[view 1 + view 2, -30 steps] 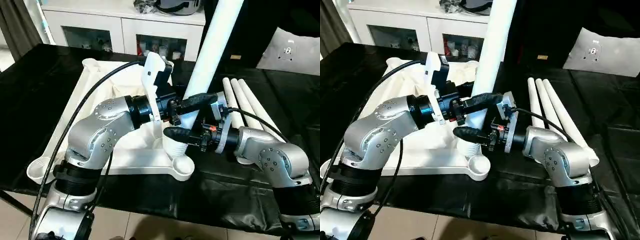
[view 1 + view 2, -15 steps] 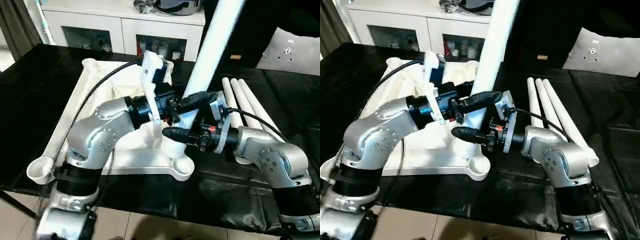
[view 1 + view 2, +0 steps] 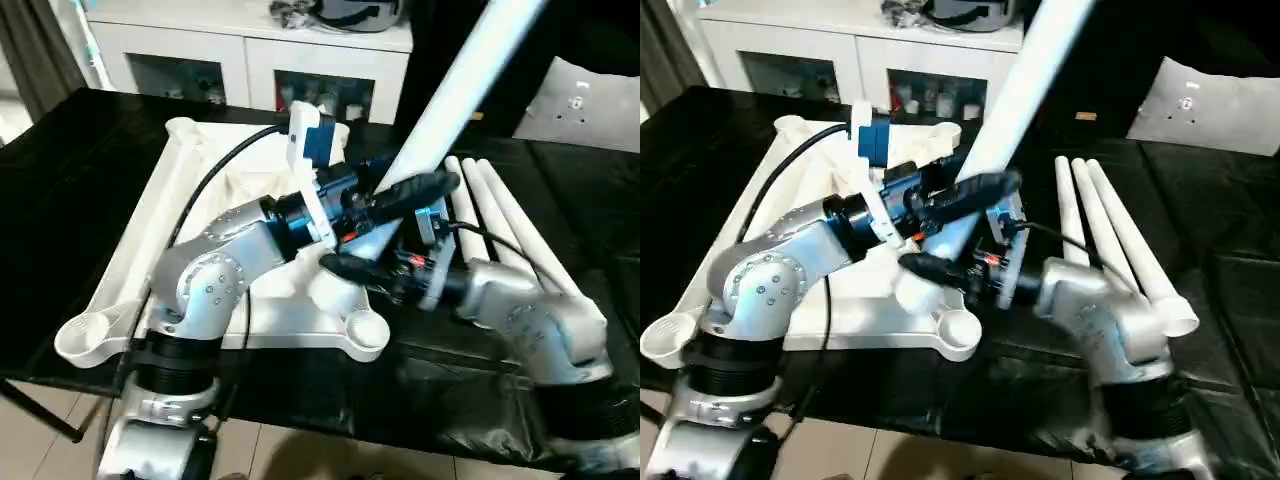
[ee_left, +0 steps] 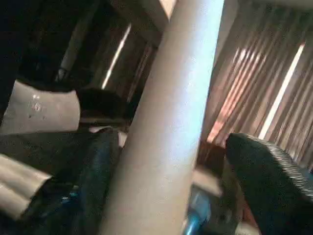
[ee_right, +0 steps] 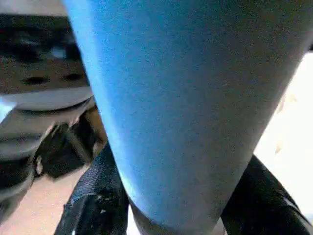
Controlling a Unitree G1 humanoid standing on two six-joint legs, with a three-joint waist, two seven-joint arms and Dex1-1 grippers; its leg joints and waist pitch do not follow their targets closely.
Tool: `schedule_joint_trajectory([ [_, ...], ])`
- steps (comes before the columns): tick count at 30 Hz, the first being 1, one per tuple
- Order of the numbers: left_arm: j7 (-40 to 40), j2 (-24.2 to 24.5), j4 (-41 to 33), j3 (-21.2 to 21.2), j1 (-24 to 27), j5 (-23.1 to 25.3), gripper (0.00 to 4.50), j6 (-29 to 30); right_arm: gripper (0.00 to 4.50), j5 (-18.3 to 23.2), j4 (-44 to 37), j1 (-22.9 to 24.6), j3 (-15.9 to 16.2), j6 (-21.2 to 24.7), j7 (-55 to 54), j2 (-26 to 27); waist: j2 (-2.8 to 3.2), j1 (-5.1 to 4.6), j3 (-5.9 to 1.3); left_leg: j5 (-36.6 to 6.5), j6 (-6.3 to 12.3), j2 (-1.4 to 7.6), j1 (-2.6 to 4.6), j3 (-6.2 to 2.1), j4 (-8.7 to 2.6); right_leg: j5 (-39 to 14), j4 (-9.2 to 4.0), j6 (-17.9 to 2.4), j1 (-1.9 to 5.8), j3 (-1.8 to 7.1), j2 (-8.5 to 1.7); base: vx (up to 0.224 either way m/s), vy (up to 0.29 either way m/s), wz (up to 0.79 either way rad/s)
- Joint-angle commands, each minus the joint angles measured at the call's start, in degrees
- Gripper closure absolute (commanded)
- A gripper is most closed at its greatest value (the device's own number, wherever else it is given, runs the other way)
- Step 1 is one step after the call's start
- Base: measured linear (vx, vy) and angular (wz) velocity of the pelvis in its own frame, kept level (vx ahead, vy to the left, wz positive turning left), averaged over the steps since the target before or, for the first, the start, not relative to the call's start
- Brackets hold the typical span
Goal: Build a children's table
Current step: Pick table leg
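Observation:
The white table top (image 3: 150, 230) lies upside down on the black table, with round sockets at its corners. One white leg (image 3: 470, 80) leans steeply up to the right above the near right corner socket (image 3: 365, 330). My right gripper (image 3: 385, 228) is shut on the leg's lower part, and its black fingers (image 5: 93, 196) press both sides. My left gripper (image 3: 360, 200) reaches in from the left around the same leg. It is open, with a gap between the leg (image 4: 166, 122) and one finger (image 4: 269, 176). The leg's lower end shows below the fingers.
Three more white legs (image 3: 500, 220) lie side by side on the black cloth to the right. A white cabinet (image 3: 250, 50) with glass doors stands behind the table. A white panel (image 3: 585, 100) leans at the back right. The table's front edge runs close below the corner socket.
The leg has tipped from near upright to a steep lean to the right. My left gripper's fingers have spread apart around it. My right gripper keeps its hold.

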Motion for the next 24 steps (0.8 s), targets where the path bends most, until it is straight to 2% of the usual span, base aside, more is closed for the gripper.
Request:
schedule_joint_trajectory([
  [1, -0.04, -0.06, -2.39, 0.78, -1.65, -2.91, 0.29, 0.81, 2.55, -0.73, 0.54, 0.51, -1.18, 0.32, -2.61, -0.31, 0.17, 0.13, -4.36, -3.44, 0.92, 1.87, 0.0, -0.08, -3.96, -15.27, -4.32, -9.82, 3.7, 1.93, -4.55, 0.0, 0.0, 0.0],
  [3, 1.12, 1.52, -1.74, 4.58, -2.11, -3.74, 0.25, 0.55, 2.55, -1.55, -0.18, 1.62, -1.81, -0.83, -3.96, 0.16, -0.28, 0.01, -4.29, -3.95, 0.62, 1.79, -0.01, -0.03, -4.08, -16.24, -4.51, -9.47, 3.72, 1.95, -4.53, 0.0, 0.0, 0.0],
  [4, 1.39, 2.19, -1.55, 5.4, -2.11, -3.56, 0.25, 0.33, 2.55, -1.87, -0.31, 1.95, -2.51, -1.42, -5.11, 0.56, -0.15, 0.08, -4.27, -4.08, 0.51, 1.77, 0.0, -0.07, -4.08, -16.42, -4.47, -9.4, 3.73, 1.94, -4.56, 0.0, 0.0, 0.0],
  [5, 1.39, 2.19, -1.55, 5.4, -2.11, -3.56, 0.25, 0.33, 2.55, -1.87, -0.31, 1.95, -2.51, -1.42, -5.11, 0.56, -0.05, 0.04, -4.34, -3.88, 0.35, 1.72, -0.05, -0.09, -4.03, -16.22, -4.35, -9.34, 3.71, 1.96, -4.59, 0.0, 0.0, 0.0],
  [7, 0.26, 4.9, -2.01, 5.68, -1.25, -1.94, 0.25, 0.0, 2.56, -3.89, -0.59, 2.73, -3.58, -4.36, -8.06, 1.25, -0.1, 0.02, -4.25, -4.1, 0.2, 1.8, 0.01, -0.09, -4.15, -16.94, -4.38, -8.69, 3.56, 1.96, -4.59, 0.0, 0.0, 0.0],
  [8, -0.5, 6.54, -2.49, 4.97, -0.5, -0.34, 0.25, -0.32, 2.56, -4.69, -0.88, 3.13, -3.66, -5.02, -8.9, 1.28, -0.37, -0.02, -4.25, -4.05, 0.19, 1.83, 0.05, -0.07, -4.2, -17.2, -4.47, -8.31, 3.48, 1.96, -4.54, 0.0, 0.0, 0.0],
  [9, -3.14, 11.38, -4.03, 1.86, 2.08, 4.04, 0.25, -1.37, 2.57, -6.89, -1.77, 4.17, -3.37, -5.96, -11.19, 0.73, 0.04, -0.16, -4.24, -3.66, -0.22, 2.01, 0.11, -0.21, -4.41, -16.29, -4.06, -7.95, 3.48, 1.96, -4.58, 0.0, 0.0, 0.0],
  [11, -4.29, 13.92, -4.75, 0.1, 3.49, 5.92, 0.25, -1.72, 2.57, -8.4, -2.24, 4.73, -2.81, -6.78, -12.05, 0.09, 0.21, -0.18, -4.25, -3.71, -0.34, 2.07, 0.2, -0.21, -4.44, -16.0, -4.03, -7.59, 3.42, 2.02, -4.6, 0.0, 0.0, 0.0],
  [12, -6.07, 18.0, -5.49, -2.82, 5.81, 8.95, 0.25, -2.37, 2.57, -10.63, -2.9, 5.8, -2.29, -7.66, -13.95, -0.6, 0.65, -0.08, -4.21, -3.67, -0.59, 2.05, 0.32, -0.18, -4.48, -15.51, -4.02, -7.57, 3.29, 2.1, -4.61, 0.0, 0.0, 0.0],
  [14, -6.47, 19.12, -5.72, -3.54, 6.46, 9.67, 0.25, -2.51, 2.57, -11.12, -3.19, 6.19, -2.22, -7.78, -14.63, -0.67, 0.65, -0.14, -4.27, -3.63, -0.96, 2.0, 0.37, -0.08, -4.57, -14.01, -3.83, -7.88, 3.33, 2.16, -4.51, 0.0, 0.0, 0.0],
  [15, -7.61, 21.94, -5.51, -5.93, 7.86, 12.69, 0.25, -4.03, 2.57, -12.77, -3.8, 7.01, -2.14, -8.48, -16.39, -0.77, 1.03, 0.06, -4.48, -3.44, -1.16, 1.98, 0.51, -0.13, -4.4, -12.15, -3.66, -8.49, 3.29, 2.19, -4.53, 0.0, 0.0, 0.0],
  [17, -9.42, 25.67, -5.16, -9.2, 10.03, 16.66, 0.25, -6.89, 2.57, -14.96, -5.03, 8.44, -1.8, -9.5, -18.4, -0.85, 1.01, -0.01, -4.13, -5.64, -1.56, 2.0, 0.43, -0.2, -4.85, -13.27, -3.76, -8.24, 3.25, 2.19, -4.45, 0.0, 0.0, 0.0],
  [18, -12.01, 29.53, -4.36, -12.93, 11.84, 20.89, 0.25, -10.19, 2.57, -16.79, -6.36, 9.94, -1.57, -10.72, -20.27, -0.54, 1.14, -0.15, -4.06, -6.49, -1.83, 1.94, 0.46, -0.17, -4.92, -14.07, -3.82, -8.24, 3.26, 2.2, -4.42, 0.0, 0.0, 0.0],
  [19, -12.05, 29.58, -4.34, -12.98, 11.87, 20.96, 0.25, -10.25, 2.57, -16.81, -6.38, 9.97, -1.56, -10.73, -20.29, -0.54, 1.19, 0.04, -4.08, -6.85, -1.84, 2.01, 0.54, -0.32, -4.96, -15.07, -4.16, -7.76, 3.22, 2.22, -4.57, 0.0, 0.0, 0.0],
  [20, -14.63, 32.56, -3.43, -16.18, 13.36, 24.23, 0.25, -12.94, 2.57, -16.6, -7.73, 11.44, -1.66, -11.26, -20.08, -0.44, 1.48, -0.04, -3.96, -8.23, -2.07, 2.0, 0.6, -0.34, -5.16, -16.92, -4.35, -6.99, 3.05, 2.33, -4.58, 0.0, 0.0, 0.0],
  [21, -14.68, 32.62, -3.39, -16.27, 13.39, 24.34, 0.25, -13.04, 2.57, -16.57, -7.76, 11.49, -1.67, -11.3, -20.02, -0.44, 1.37, -0.28, -3.98, -9.24, -2.32, 1.97, 0.62, -0.28, -5.22, -17.78, -4.19, -6.9, 3.09, 2.38, -4.51, 0.0, 0.0, 0.0],
  [22, -15.64, 33.76, -2.61, -17.88, 14.01, 26.4, 0.44, -14.95, 2.57, -15.84, -8.45, 12.34, -1.83, -12.1, -19.02, -0.43, 1.39, -0.25, -3.97, -9.54, -2.28, 2.04, 0.67, -0.3, -5.22, -17.88, -4.31, -6.95, 3.03, 2.4, -4.56, 0.0, 0.0, 0.0],
  [23, -16.85, 34.59, -1.78, -19.27, 14.51, 27.86, 0.55, -16.63, 2.57, -14.63, -9.28, 13.18, -2.27, -11.82, -18.44, -0.23, 1.64, -0.13, -3.91, -9.81, -2.15, 2.06, 0.7, -0.38, -5.25, -18.09, -4.46, -6.9, 2.98, 2.45, -4.63, 0.0, 0.0, 0.0],
  [24, -17.68, 35.12, -1.32, -20.22, 14.93, 28.85, 0.55, -17.83, 2.57, -13.68, -10.01, 13.9, -2.63, -11.54, -18.06, -0.07, 1.62, -0.24, -3.93, -10.03, -2.06, 2.08, 0.63, -0.39, -5.31, -17.38, -4.25, -7.11, 3.05, 2.5, -4.59, 0.0, 0.0, 0.0],
])
